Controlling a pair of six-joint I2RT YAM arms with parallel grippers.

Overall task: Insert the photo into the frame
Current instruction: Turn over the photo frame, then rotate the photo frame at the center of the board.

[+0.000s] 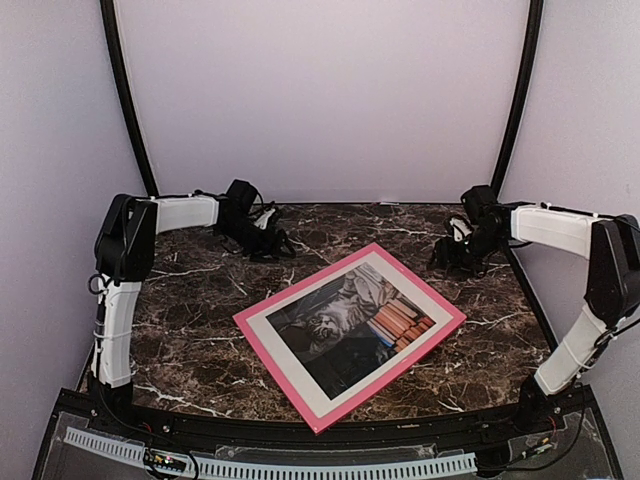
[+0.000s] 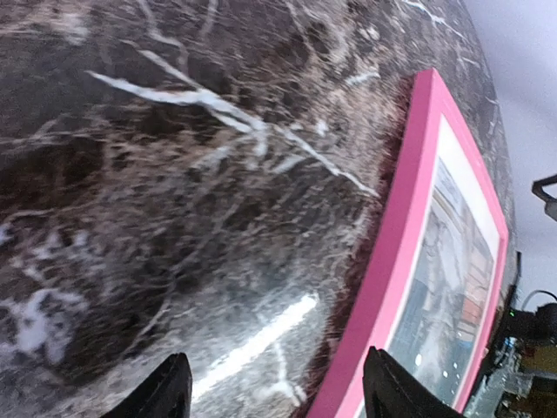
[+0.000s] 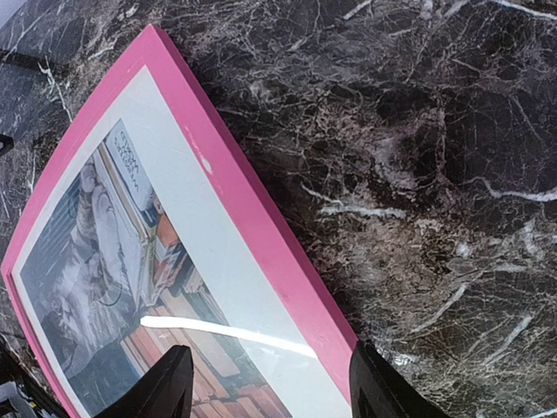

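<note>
Pink frame (image 1: 306,285) holds photo (image 1: 350,325)

Bright, even light; glare streaks on table (image 2: 174,218) and photo (image 3: 113,261).

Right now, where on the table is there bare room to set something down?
Widest: the table between the left arm and the frame's left rail. Also bare: the far strip between the left claw and right claw, beyond the frame's far corner. Tightest: the wedge between the frame's right corner and the right arm.
</note>
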